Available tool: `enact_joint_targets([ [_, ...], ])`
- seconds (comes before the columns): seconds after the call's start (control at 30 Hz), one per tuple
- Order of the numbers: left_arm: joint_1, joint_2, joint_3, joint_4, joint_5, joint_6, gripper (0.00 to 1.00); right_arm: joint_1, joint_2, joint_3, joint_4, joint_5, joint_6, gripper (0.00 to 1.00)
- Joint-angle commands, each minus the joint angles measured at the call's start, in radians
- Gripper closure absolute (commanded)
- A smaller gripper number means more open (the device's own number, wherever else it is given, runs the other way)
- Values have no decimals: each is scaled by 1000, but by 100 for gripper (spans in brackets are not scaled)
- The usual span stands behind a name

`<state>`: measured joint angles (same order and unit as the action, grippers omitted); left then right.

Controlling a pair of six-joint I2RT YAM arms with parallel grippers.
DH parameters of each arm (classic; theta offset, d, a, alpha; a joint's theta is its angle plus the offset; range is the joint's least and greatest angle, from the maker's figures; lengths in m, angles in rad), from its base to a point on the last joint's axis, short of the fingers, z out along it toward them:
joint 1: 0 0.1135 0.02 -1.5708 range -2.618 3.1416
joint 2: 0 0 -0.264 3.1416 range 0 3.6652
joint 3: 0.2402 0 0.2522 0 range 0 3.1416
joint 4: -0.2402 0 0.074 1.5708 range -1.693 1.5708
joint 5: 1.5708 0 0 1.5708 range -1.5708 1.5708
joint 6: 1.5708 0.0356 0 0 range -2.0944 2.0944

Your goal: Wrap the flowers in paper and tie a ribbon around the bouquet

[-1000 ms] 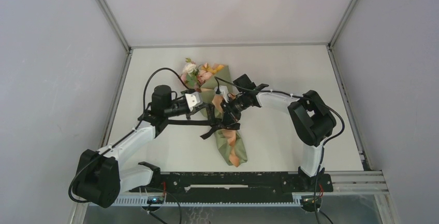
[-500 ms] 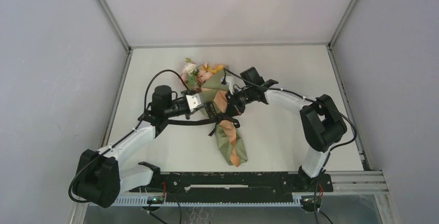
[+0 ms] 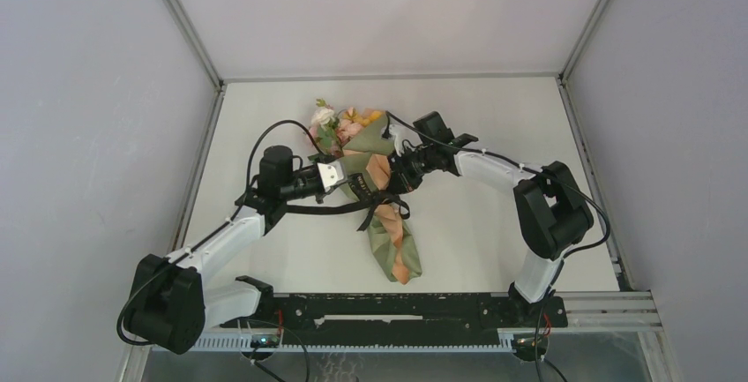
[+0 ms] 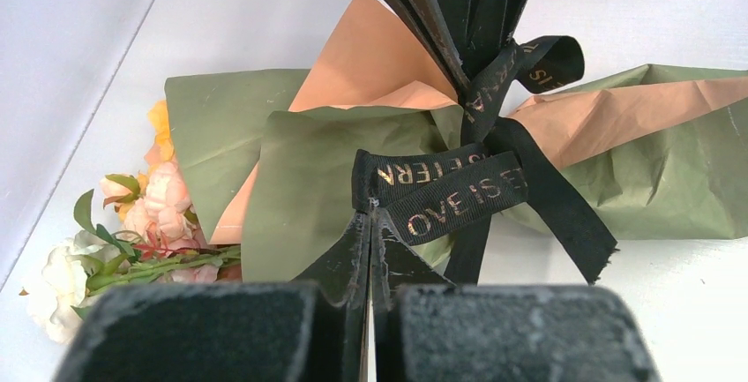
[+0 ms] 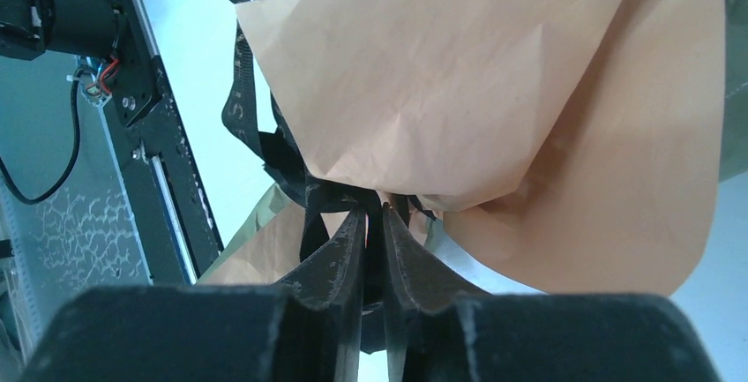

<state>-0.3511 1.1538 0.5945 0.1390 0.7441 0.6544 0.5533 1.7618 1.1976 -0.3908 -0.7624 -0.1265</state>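
From above, we are looking at the bouquet [image 3: 390,236] lying on the table [image 3: 494,117], its flowers [image 3: 335,126] pointing to the far side and its narrow tail toward the arms' bases. The ribbon [image 3: 328,208] is crossing its waist, with one strand running off left under the left arm [image 3: 225,234]. The left jaws and right jaws are meeting at that waist from opposite sides. In the left wrist view, the left jaws are clenched tip to tip, and we are judging that they are gripping the ribbon, since its gold-lettered bands are sitting right at the tips. Beyond them the ribbon is crossing itself over the paper [image 4: 300,214], with one frayed end lying on the table. In the right wrist view, the right jaws are standing with only a thin slit between them, pushed in under a peach fold to the dark tangle of ribbon. We cannot tell whether they are pinching a strand or merely touching it. We are reading the step as drawing the knot tight. To do it well, we are advising that the right jaws take ribbon alone, not the paper edge. Both arms should then pull apart evenly and level with the table, so the cone is not rolling or crushing and the knot is cinching at the waist.
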Motion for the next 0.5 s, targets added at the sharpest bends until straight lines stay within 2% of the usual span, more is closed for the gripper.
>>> enact_joint_targets([
  [0.0, 0, 1, 14, 11, 9, 16, 100, -6, -7, 10, 18, 33, 20, 79],
  [0.17, -2, 4, 13, 12, 12, 16, 100, -5, -9, 10, 7, 43, 18, 77],
  [0.23, -2, 4, 13, 13, 12, 16, 100, -5, -9, 10, 5, 43, 20, 78],
  [0.3, -3, 2, 13, 13, 11, 18, 100, -5, -9, 10, 4, 42, 21, 84],
  [0.47, -2, 1, 11, 13, 12, 19, 100, -11, -15, 10, 6, 60, 40, 86],
])
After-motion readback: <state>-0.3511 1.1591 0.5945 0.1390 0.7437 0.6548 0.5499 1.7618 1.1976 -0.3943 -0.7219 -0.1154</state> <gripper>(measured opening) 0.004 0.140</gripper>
